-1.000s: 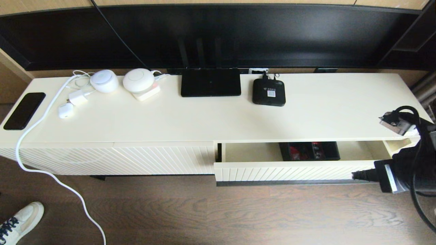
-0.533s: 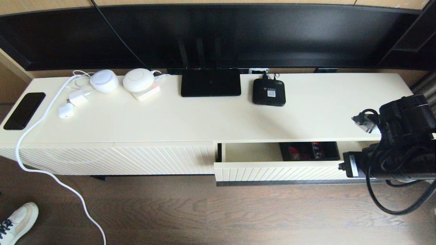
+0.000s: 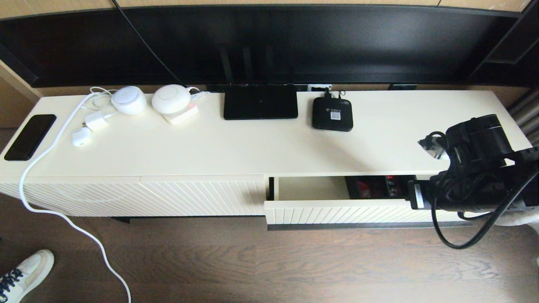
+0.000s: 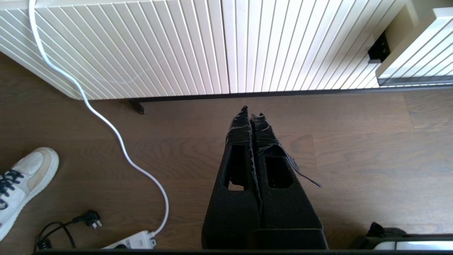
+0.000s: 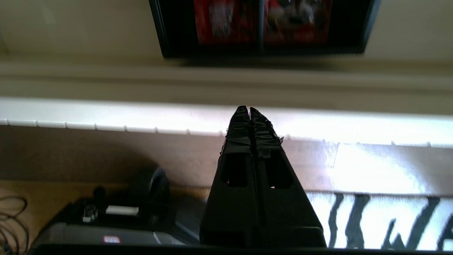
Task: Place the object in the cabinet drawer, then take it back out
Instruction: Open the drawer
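Observation:
The cabinet drawer [image 3: 349, 211] stands pulled out at the right, handle strip along its lower edge. Inside lies the object, a black organizer box [image 3: 377, 187] holding red packets, its right end covered by my right arm. My right gripper [image 3: 409, 195] is shut and empty at the box's right end. In the right wrist view the right gripper [image 5: 249, 109] hovers over the drawer front's top edge [image 5: 141, 118], short of the box [image 5: 262, 28]. My left gripper [image 4: 251, 112] hangs shut over the wood floor before the ribbed panel [image 4: 177, 46]; the drawer corner [image 4: 414, 63] lies off to one side.
On the cabinet top [image 3: 252, 147] sit a flat black router [image 3: 260, 102], a small set-top box [image 3: 332, 113], white gadgets [image 3: 170, 99], and a phone [image 3: 29, 136]. A white cable [image 3: 42, 160] runs down to the floor. A shoe [image 3: 25, 273] is at lower left.
My right arm has swung left and down from the drawer front's right end, and now covers the right part of the drawer and the box's right end. The drawer and box have not moved.

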Available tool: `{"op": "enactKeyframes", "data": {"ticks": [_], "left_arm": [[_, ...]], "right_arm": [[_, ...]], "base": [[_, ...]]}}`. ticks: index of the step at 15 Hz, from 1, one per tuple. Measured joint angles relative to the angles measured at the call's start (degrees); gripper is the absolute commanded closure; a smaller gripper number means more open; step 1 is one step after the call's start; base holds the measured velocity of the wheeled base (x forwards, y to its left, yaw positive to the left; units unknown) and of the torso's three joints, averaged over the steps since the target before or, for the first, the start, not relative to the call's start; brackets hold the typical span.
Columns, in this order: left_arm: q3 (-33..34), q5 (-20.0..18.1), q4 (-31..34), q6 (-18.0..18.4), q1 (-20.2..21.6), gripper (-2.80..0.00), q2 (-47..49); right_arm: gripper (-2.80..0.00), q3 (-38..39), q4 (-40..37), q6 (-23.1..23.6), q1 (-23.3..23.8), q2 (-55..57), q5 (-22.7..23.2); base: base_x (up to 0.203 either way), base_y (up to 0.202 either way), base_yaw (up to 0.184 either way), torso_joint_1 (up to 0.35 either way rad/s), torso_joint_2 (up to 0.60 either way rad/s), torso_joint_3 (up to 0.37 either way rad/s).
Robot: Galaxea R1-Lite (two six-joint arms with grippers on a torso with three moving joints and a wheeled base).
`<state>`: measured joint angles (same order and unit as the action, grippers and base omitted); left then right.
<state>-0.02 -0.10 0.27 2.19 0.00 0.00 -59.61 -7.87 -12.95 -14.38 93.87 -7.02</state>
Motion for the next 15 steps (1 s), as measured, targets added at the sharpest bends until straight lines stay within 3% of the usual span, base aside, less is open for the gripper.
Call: {"op": "enactKeyframes", "data": {"ticks": [15], "left_arm": [[0.0, 0.0, 0.0, 0.0, 0.0, 0.0, 0.0]], "right_arm": [[0.0, 1.3, 12.4, 8.8, 0.1, 6.4, -3.6]], "base": [[0.0, 0.0, 0.0, 0.0, 0.0, 0.0]]}}
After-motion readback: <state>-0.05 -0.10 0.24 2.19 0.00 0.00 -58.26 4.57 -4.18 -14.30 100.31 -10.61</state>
